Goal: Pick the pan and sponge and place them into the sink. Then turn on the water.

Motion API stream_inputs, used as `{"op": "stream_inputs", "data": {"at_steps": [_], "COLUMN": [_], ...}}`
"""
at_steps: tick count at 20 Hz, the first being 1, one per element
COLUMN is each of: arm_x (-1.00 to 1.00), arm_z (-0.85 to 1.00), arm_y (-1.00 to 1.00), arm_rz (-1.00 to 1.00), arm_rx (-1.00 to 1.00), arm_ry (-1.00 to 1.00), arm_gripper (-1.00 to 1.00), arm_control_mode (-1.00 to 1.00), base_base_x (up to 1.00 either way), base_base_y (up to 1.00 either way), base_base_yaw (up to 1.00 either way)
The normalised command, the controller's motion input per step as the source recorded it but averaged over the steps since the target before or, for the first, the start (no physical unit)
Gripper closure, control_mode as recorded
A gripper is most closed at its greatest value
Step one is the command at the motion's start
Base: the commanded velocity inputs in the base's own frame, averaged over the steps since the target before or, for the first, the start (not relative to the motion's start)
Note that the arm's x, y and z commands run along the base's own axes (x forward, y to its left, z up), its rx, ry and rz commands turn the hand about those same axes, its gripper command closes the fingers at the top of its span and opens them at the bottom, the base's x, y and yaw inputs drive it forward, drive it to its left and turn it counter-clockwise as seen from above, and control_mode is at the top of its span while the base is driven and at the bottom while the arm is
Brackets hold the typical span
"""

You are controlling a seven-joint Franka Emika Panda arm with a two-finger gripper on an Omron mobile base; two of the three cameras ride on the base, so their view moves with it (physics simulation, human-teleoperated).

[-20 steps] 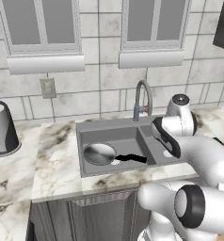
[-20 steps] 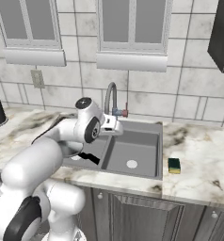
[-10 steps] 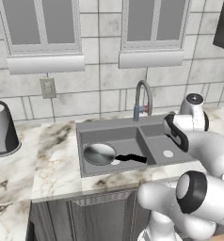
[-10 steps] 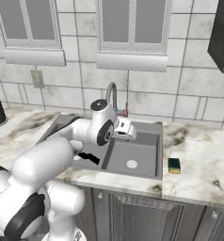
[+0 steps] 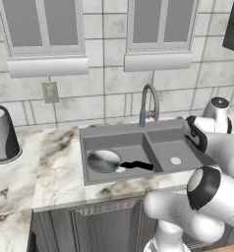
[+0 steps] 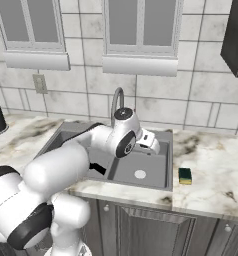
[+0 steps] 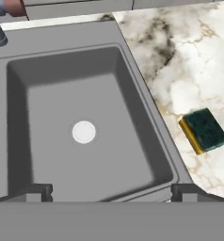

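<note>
Pan [image 5: 103, 160] in sink [image 5: 138, 129], sponge [image 6: 185, 175] outside

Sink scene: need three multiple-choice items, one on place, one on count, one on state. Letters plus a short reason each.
1. Where is the pan?
A. on the counter
B. in the sink's left basin
C. in the gripper

2. How many basins does the sink have?
A. one
B. two
C. three

3. What is the sponge's state?
A. lying on the counter right of the sink
B. in the right basin
C. held

Key: B, the pan lies in the left basin; B, a divider splits two basins; A, the sponge rests on marble beside the rim, gripper open and empty.
</note>
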Motion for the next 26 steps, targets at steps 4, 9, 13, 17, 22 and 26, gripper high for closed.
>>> {"op": "stream_inputs", "data": {"at_steps": [4,9,13,17,22,26], "arm_x": [-0.15,-0.14,-0.11,-0.06,0.0,0.0], "arm_z": [0.0,0.0,0.0,-0.02,-0.12,-0.15], "arm_y": [-0.5,-0.46,-0.45,-0.4,-0.3,-0.16], "arm_rz": [-0.04,0.0,0.06,0.07,0.06,0.09], "arm_rx": [0.0,0.0,0.0,0.0,0.0,0.0], "arm_ry": [0.0,0.0,0.0,0.0,0.0,0.0], "arm_gripper": [-1.0,-1.0,-1.0,-1.0,-1.0,-1.0], "arm_control_mode": [-1.0,-1.0,-1.0,-1.0,-1.0,-1.0], "base_base_x": [0.0,0.0,0.0,0.0,0.0,0.0], "base_base_y": [0.0,0.0,0.0,0.0,0.0,0.0], "base_base_yaw": [0.0,0.0,0.0,0.0,0.0,0.0]}}
